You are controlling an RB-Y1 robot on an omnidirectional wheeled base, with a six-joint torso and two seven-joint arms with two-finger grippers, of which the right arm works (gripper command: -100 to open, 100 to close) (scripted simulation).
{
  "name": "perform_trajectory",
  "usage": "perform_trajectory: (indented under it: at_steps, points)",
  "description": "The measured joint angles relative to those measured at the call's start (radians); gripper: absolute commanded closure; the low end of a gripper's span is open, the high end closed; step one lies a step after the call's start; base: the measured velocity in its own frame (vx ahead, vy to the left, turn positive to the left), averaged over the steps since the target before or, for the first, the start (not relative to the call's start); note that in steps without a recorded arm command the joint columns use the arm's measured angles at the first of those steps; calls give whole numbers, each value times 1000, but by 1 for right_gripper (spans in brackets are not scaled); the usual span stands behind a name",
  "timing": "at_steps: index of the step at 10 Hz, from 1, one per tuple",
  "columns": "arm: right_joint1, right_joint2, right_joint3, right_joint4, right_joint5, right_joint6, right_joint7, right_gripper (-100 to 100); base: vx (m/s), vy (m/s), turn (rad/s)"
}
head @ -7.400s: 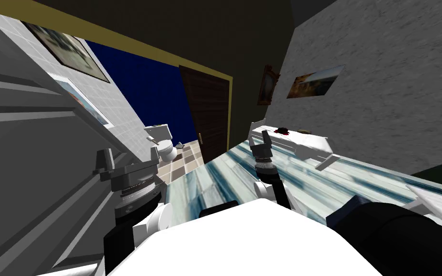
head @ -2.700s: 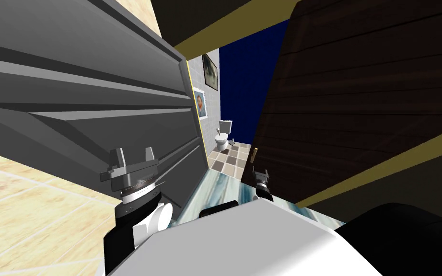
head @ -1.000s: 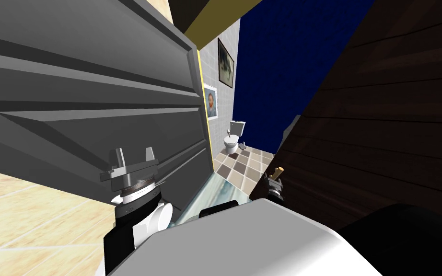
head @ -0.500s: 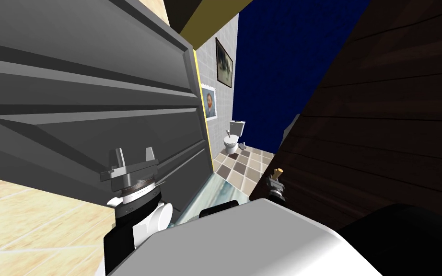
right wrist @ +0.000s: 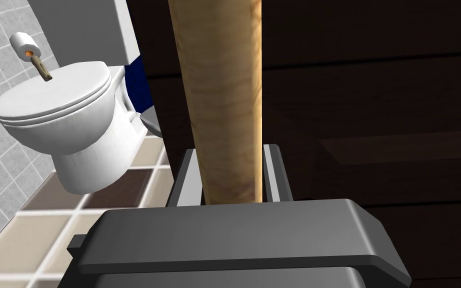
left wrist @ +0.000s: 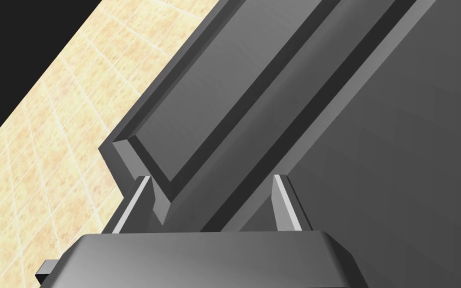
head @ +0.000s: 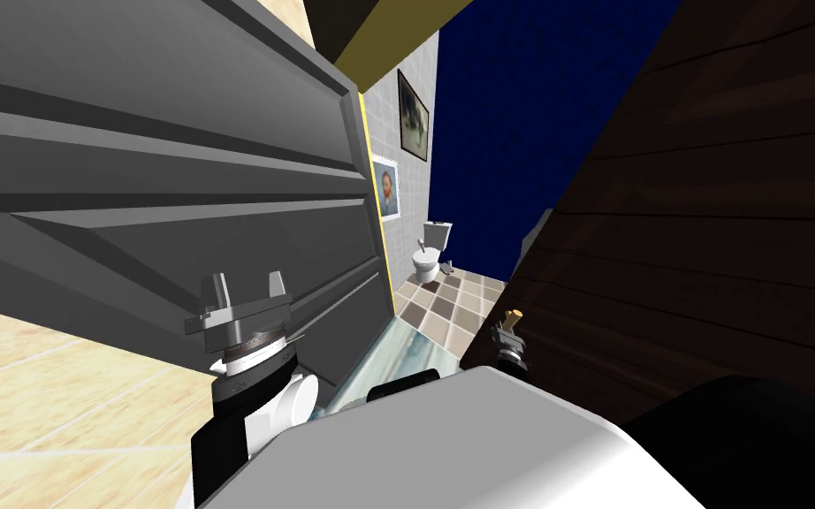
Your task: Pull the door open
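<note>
The right gripper (right wrist: 229, 175) is clamped on the handle (right wrist: 219, 100), a pale wooden bar, with one finger pressed to each side of it. In the head view the right gripper (head: 505, 336) sits low and just right of centre, with the handle (head: 512, 316) poking out past it at the near edge of the door (head: 706, 221). The door is dark brown and planked, and fills the right of the scene. The relation that matters is that the handle's long axis runs straight out from the gripper's body, between the fingers. The door (right wrist: 374, 100) lies flat to the right of the handle, and the gap lies to its left. Through that gap show a white toilet (right wrist: 64, 130) and brown and cream floor tiles (head: 437, 305), so the door looks partly open already. The hinge side appears to be on the far right, so the pull probably has to come back toward me and swing rightward in an arc. A straight tug risks the bar sliding lengthwise out of the fingers. The right arm is the one at the handle. The left gripper (head: 242, 296) is well apart on the left, its fingers spread and holding nothing, facing a grey panel (left wrist: 274, 100).
</note>
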Motion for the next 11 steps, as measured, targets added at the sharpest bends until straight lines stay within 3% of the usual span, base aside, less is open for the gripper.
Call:
perform_trajectory:
  at_steps: [2, 4, 5, 7, 11]
  points:
    - [-5, -15, 24, 25, 13, -9, -31, 100, -166, 86, 16]
    - [9, -16, 44, 14, 23, -2, -42, 100, -165, 25, 42]
    - [-1, -28, 60, 30, 32, -8, -60, 100, -134, 7, 31]
    - [23, -33, 77, -20, 41, 10, -64, 100, -196, 1, 50]
    - [18, -48, 124, -11, 67, 3, -99, 100, -185, 4, 58]
